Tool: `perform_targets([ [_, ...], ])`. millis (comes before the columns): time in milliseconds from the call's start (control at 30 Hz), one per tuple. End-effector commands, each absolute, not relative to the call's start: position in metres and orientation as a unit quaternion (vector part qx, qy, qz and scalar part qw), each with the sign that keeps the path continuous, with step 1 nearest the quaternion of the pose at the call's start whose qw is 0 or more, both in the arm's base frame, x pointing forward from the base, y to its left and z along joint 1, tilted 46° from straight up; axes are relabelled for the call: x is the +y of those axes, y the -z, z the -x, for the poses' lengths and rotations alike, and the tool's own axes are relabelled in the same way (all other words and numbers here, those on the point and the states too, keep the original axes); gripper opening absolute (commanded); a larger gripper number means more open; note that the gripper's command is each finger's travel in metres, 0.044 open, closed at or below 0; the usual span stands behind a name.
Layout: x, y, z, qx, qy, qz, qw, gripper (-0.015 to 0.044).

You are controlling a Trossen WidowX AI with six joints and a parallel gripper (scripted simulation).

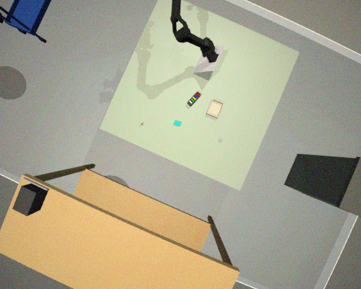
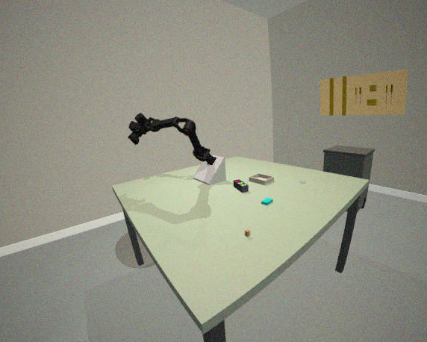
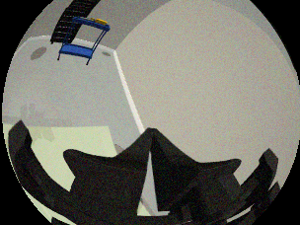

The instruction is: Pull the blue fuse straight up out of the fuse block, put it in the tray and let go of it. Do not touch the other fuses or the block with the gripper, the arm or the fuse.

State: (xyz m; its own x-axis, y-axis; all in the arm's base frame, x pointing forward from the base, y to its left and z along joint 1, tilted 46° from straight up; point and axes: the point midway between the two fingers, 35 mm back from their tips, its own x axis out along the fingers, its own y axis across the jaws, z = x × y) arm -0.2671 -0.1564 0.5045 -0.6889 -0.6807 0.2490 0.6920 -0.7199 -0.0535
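The fuse block (image 1: 189,104) (image 2: 242,187) is dark and stands on the green table, with a row of coloured fuses in it. The blue fuse (image 1: 195,96) sits in the row between the red and the yellow one. It is very small in the exterior view. The tray (image 1: 214,108) (image 2: 258,181) is pale, shallow and empty, beside the block. My gripper (image 2: 133,141) (image 3: 151,131) is shut with nothing seen between its fingers. It is raised high and far from block and tray, on the other side of the arm's base, and is outside the top view.
The arm stands on a white wedge-shaped base (image 1: 204,67) (image 2: 219,173) near the block. A teal block (image 1: 177,123) (image 2: 267,201), a small orange cube (image 1: 141,123) (image 2: 247,233) and a small grey piece (image 1: 220,140) (image 2: 302,182) lie on the table. The wrist view shows mostly wall and floor.
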Motion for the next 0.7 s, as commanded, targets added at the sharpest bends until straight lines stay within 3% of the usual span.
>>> perform_targets([
  [0,-0.157,-0.504,0.267,-0.021,0.918,0.127,0.375,0.0026],
  [67,-0.162,-0.503,0.265,-0.011,0.915,0.132,0.382,0.0074],
  [400,-0.250,-0.484,0.224,0.002,0.855,0.114,0.505,0.0074],
  [667,-0.326,-0.445,0.160,0.023,0.795,0.055,0.604,0.0074],
])
